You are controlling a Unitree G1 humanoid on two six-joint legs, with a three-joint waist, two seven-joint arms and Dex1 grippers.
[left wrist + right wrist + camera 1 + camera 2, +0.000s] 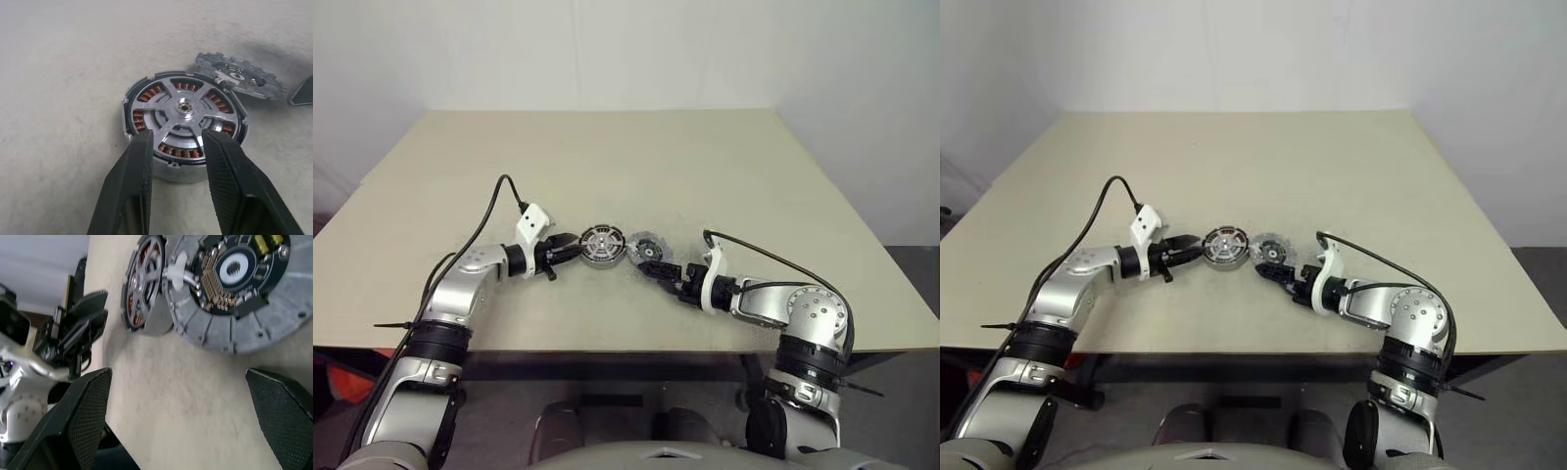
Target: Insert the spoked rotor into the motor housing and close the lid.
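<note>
Right gripper well back from table's near edge, fingers spread wide, grasping nothing. Lid just at its 11 o'clock, leaning on motor housing at lid's 9 o'clock. Spoked rotor sits in housing. Left gripper at housing's 9 o'clock, part-open fingers straddling its rim; real grasp—cannot tell.

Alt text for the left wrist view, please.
The motor housing sits on the table, spoked rotor seated over its copper windings, with the left gripper straddling its near rim. The lid leans tilted against the housing's far edge.
</note>
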